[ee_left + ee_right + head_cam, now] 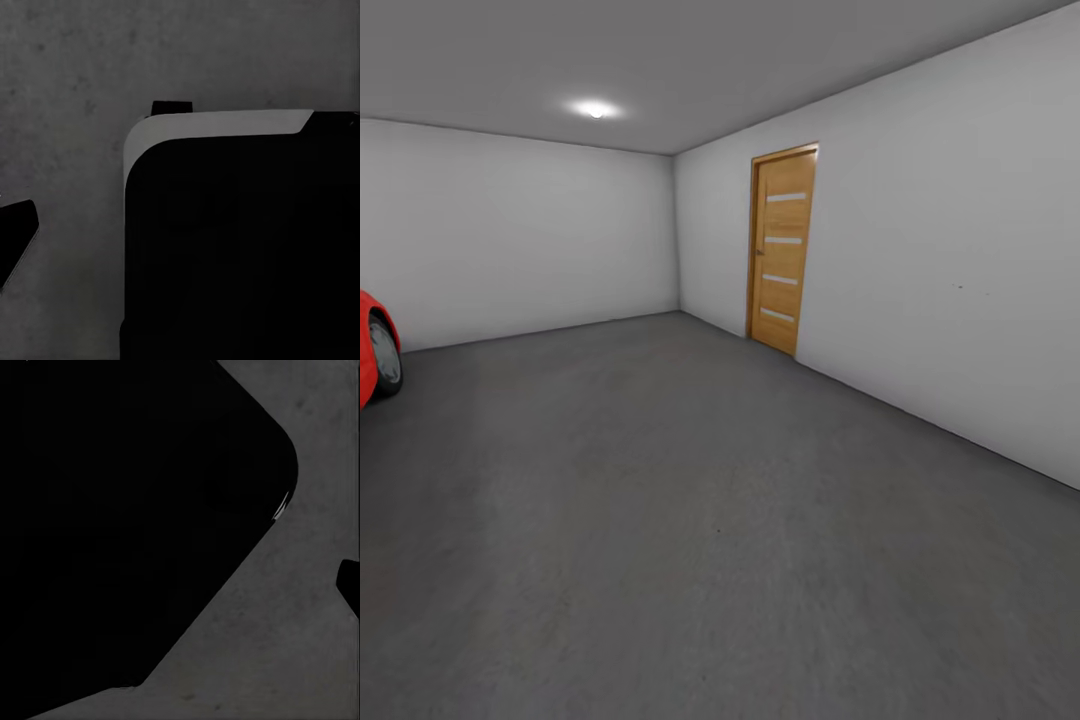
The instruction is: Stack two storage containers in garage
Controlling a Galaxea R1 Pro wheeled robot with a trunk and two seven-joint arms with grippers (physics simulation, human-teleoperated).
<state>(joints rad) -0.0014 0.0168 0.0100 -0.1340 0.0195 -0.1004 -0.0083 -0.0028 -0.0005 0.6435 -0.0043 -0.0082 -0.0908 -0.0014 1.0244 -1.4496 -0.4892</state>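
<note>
Garage [520,230]: bare room, pale grey walls, grey ceiling with one round lamp [594,109] lit.
Floor [690,520]: dark grey, rough, concrete-like; runs unbroken from the near edge to the far wall in the head view.
Door [783,249]: light wood, four narrow pale horizontal inserts, closed, set in the right-hand wall near the far corner.
Car [375,345]: red, a rounded part with one dark wheel at the left edge of the head view, standing on the floor.
Left wrist view: mottled grey floor under a large black robot body [240,255] with a pale rim along its edge; a small dark tip at one side. Finger spacing cannot be told.
Right wrist view: black robot bulk [127,510] over the same floor; finger spacing cannot be told.
</note>
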